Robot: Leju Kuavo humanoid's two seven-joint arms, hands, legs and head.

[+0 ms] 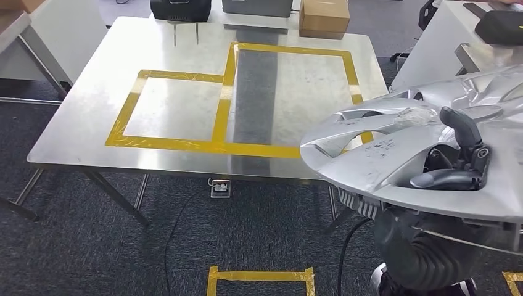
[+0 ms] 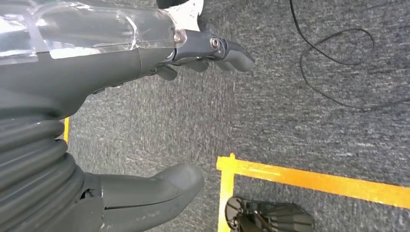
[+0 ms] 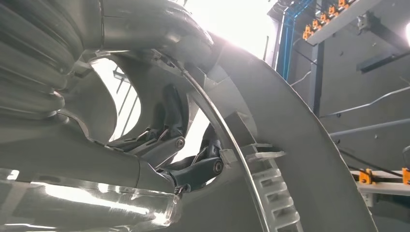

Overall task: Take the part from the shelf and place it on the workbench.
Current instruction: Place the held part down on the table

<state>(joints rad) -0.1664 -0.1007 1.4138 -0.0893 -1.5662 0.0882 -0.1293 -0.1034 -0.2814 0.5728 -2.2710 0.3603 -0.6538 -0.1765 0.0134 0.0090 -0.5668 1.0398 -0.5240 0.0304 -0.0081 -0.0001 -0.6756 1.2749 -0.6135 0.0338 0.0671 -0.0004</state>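
Observation:
The part is a large silver wheel cover [image 1: 370, 154], held up at the right, its rim over the workbench's near right corner. My right hand [image 1: 459, 154] grips it, dark fingers hooked through an opening in its face. From the right wrist, those fingers [image 3: 193, 169] curl around the cover's inner rim [image 3: 300, 145]. The steel workbench [image 1: 185, 49] lies ahead, marked with yellow tape rectangles [image 1: 179, 111]. My left hand [image 2: 121, 63] hangs over grey carpet, holding nothing, its fingers [image 2: 227, 50] and thumb apart.
A black case [image 1: 179, 7], a grey box [image 1: 256, 6] and a cardboard box [image 1: 324, 17] stand along the bench's far edge. A white table [image 1: 432, 43] is at the right. A cable [image 1: 176, 228] and yellow floor tape [image 1: 259, 275] lie in front of the bench.

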